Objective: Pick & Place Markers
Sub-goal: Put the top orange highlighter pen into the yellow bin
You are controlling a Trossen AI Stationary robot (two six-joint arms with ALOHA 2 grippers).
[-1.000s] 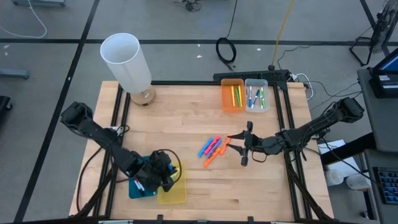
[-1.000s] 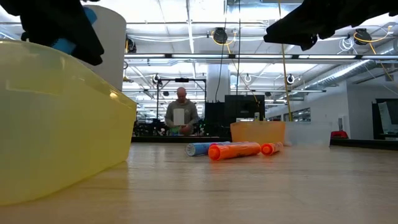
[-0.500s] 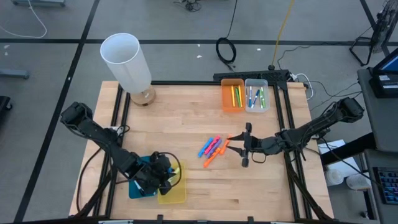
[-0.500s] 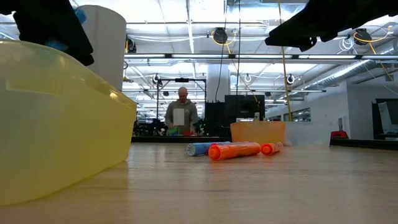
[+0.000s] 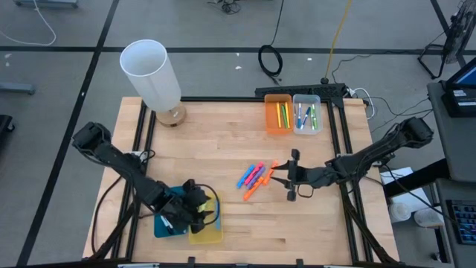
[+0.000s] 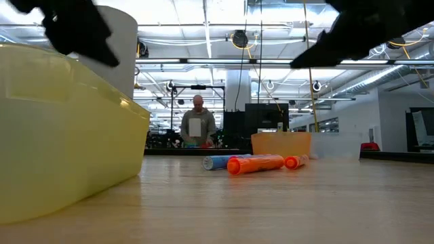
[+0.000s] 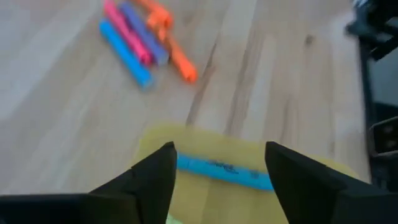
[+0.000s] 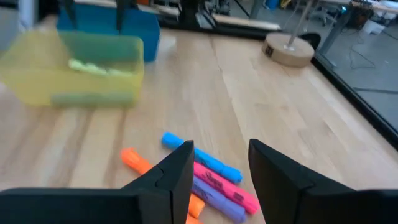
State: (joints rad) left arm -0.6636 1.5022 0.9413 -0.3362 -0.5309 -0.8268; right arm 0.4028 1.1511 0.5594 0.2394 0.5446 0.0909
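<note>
Markers: loose cluster mid-desk, one blue marker in yellow bin at near edge | handling: judged light, stiff, slick; pinch mid-barrel | left tool: spread over bin, blue marker just beneath | right tool: spread, hovering beside cluster, empty

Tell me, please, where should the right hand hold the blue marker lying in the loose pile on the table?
Grip the blue marker mid-barrel from above, hand across its length: it lies flat at the pile's outer edge, with a pink marker alongside.
</note>
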